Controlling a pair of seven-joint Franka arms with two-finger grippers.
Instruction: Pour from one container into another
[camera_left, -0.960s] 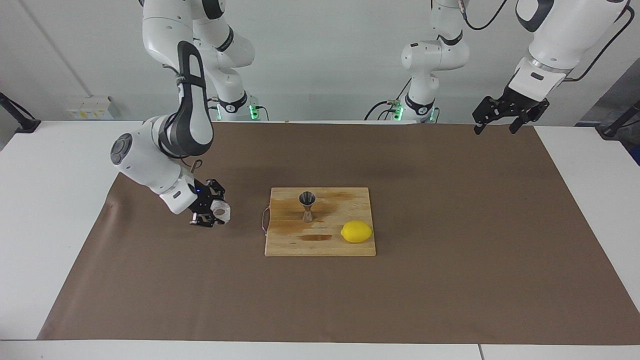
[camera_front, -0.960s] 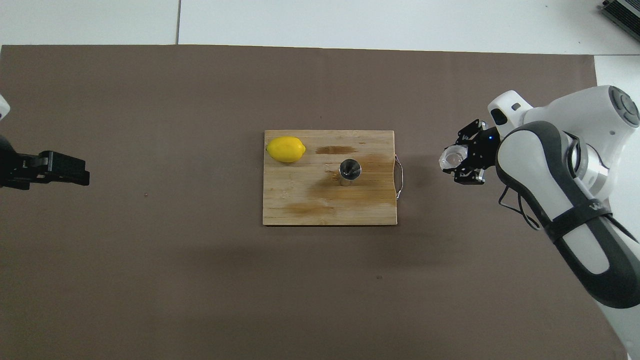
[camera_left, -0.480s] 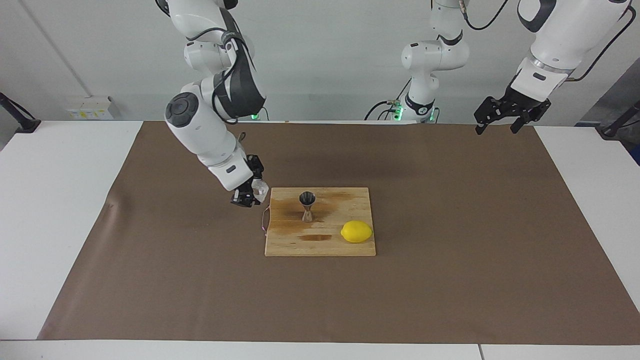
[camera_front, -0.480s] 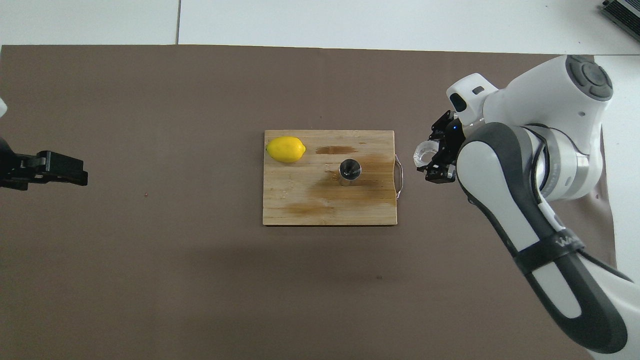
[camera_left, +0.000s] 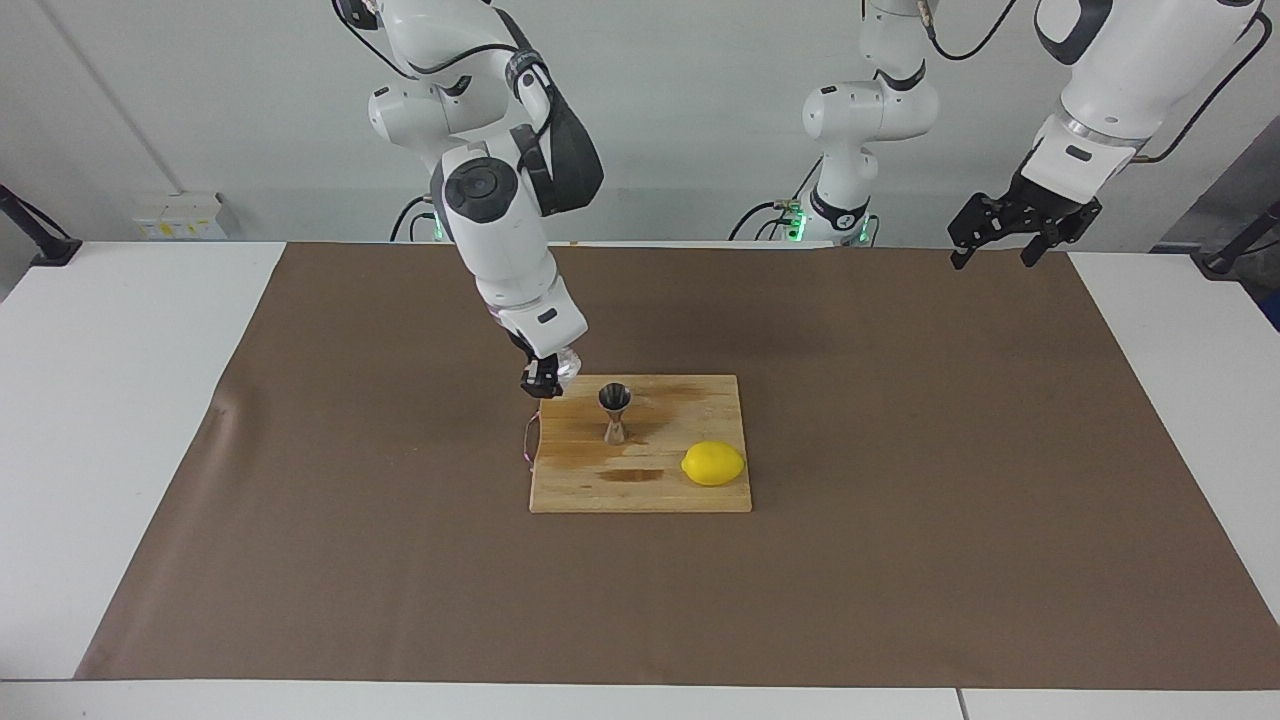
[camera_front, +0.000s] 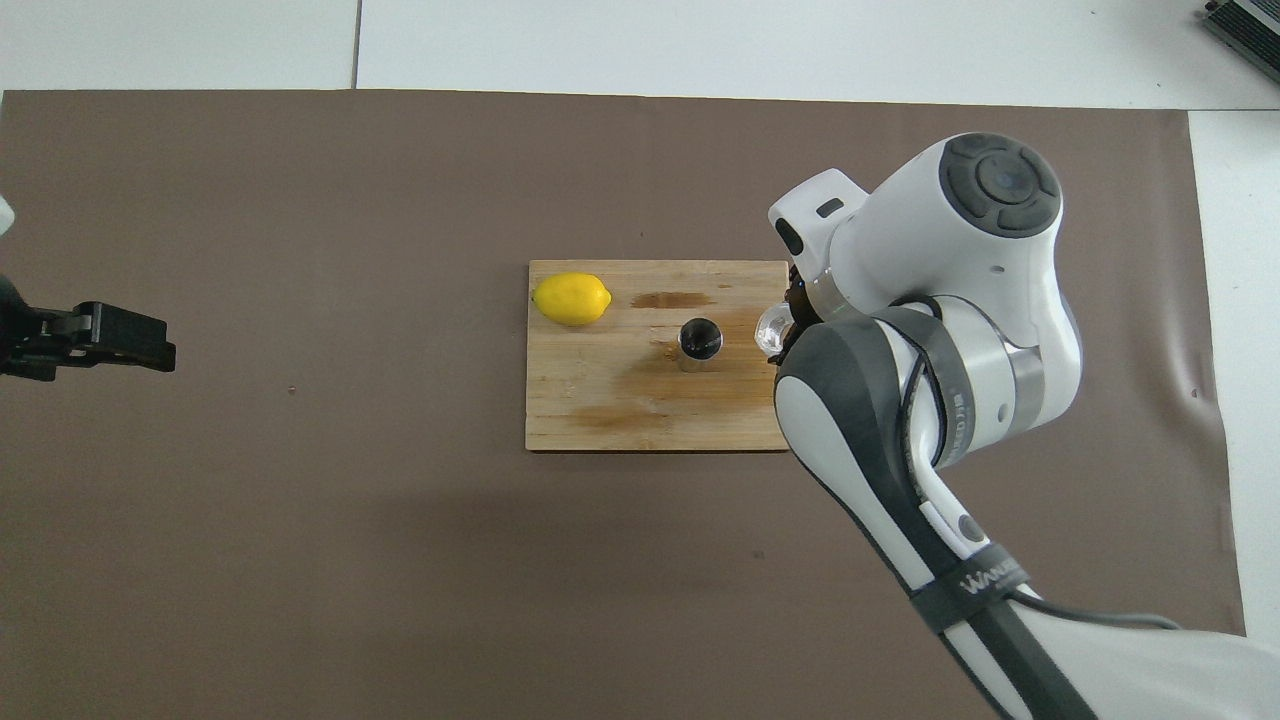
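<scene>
Steel jigger (camera_left: 614, 410), facing view: upright at frame centre on cutting board (camera_left: 640, 490). Right gripper (camera_left: 545, 377) clamps glass cup (camera_left: 567, 362) just beside it; centre over the mouth before tipping. Left gripper (camera_left: 1010, 228) waits, fingers apart, upper right.

Overhead view: cup (camera_front: 771, 328) apparently short of jigger (camera_front: 700, 339); tilt slowly.

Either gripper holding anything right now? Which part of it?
The right gripper holds the glass cup by its side wall, over the cutting board's edge beside the jigger. The left gripper holds nothing.
</scene>
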